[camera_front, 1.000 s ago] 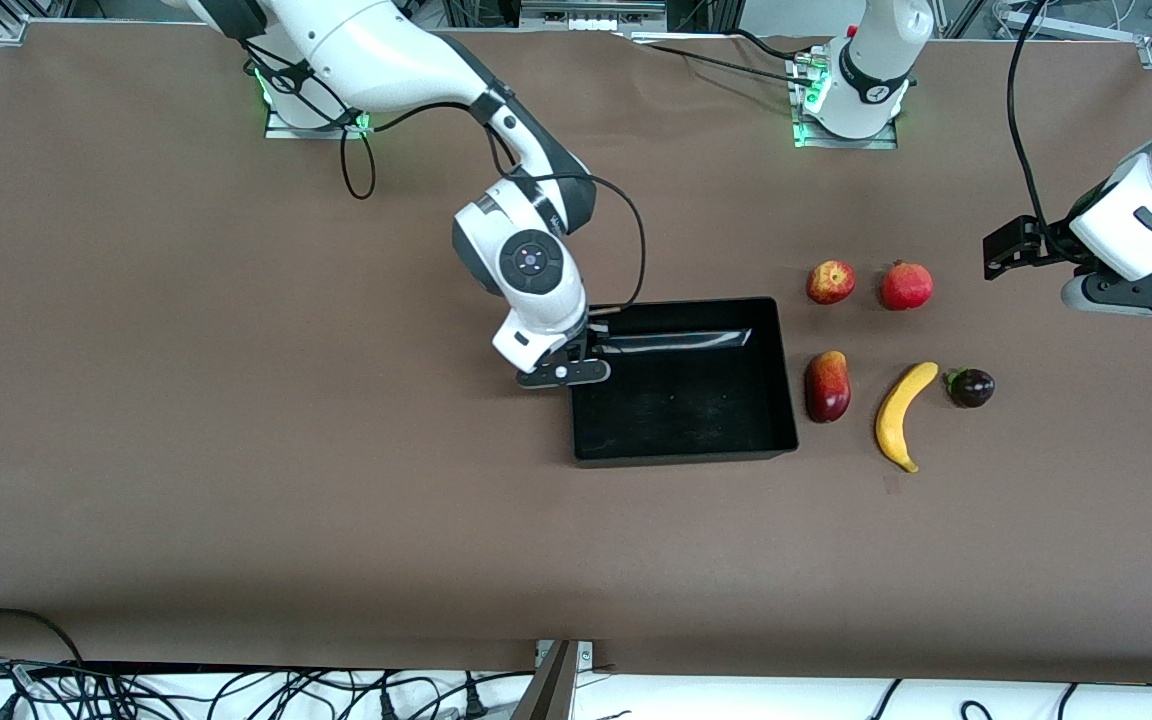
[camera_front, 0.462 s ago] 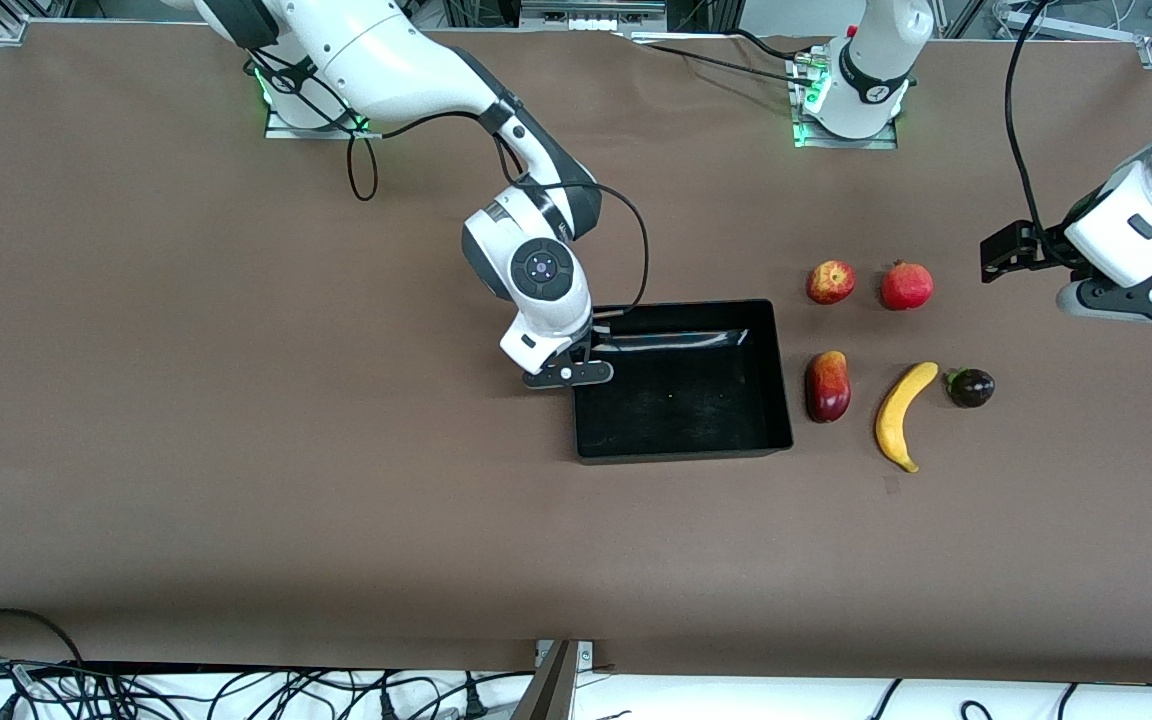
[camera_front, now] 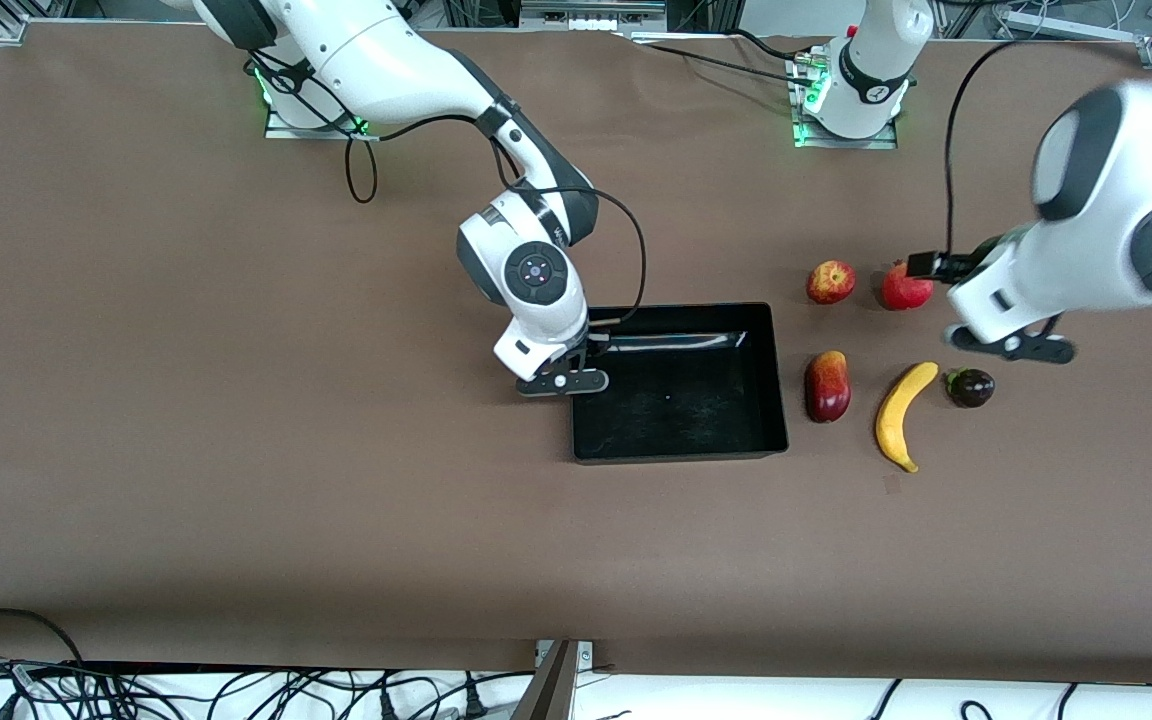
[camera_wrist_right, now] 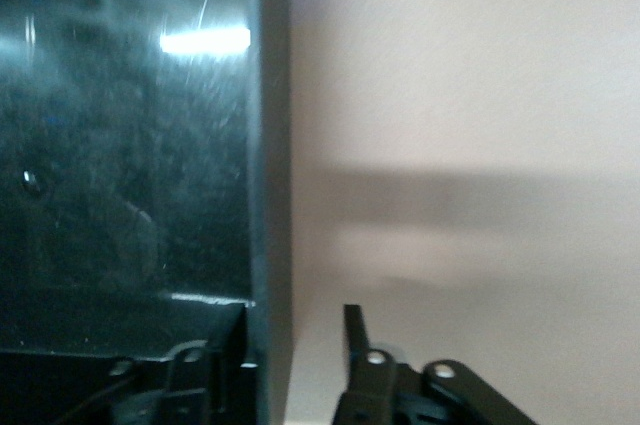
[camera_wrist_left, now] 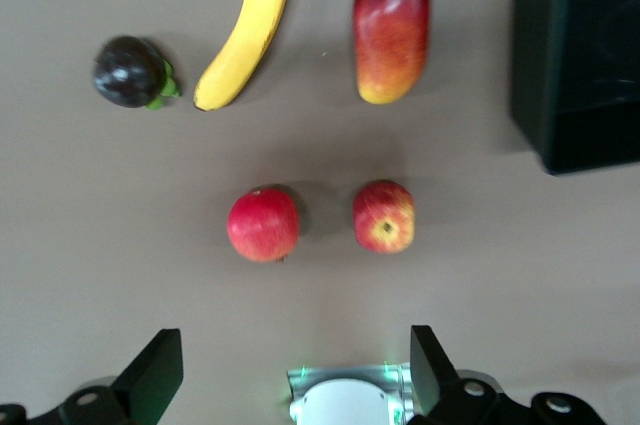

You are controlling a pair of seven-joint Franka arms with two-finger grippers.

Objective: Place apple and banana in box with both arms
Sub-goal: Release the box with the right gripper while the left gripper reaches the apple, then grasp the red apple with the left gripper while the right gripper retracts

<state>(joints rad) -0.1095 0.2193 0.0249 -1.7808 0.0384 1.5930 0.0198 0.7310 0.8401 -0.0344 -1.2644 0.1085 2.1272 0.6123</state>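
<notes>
The apple (camera_front: 830,282) lies beside a plain red round fruit (camera_front: 906,288); it also shows in the left wrist view (camera_wrist_left: 384,216). The banana (camera_front: 902,415) lies nearer the camera, between an elongated red-yellow fruit (camera_front: 827,386) and a small dark fruit (camera_front: 970,387). The black box (camera_front: 781,400) sits mid-table, with nothing in it. My left gripper (camera_front: 1011,347) hangs open and empty (camera_wrist_left: 290,385) above the fruits. My right gripper (camera_front: 564,382) is open, its jaws (camera_wrist_right: 288,315) standing astride the box wall (camera_wrist_right: 268,195) at the right arm's end, the outer finger apart from the wall.
The fruits lie in a group toward the left arm's end of the box. Both arm bases (camera_front: 846,100) stand along the table's edge farthest from the camera. Cables hang past the table's near edge (camera_front: 236,690).
My left arm has swung in from the table's end to above the fruits. The box has shifted slightly at my right gripper, which has barely moved.
</notes>
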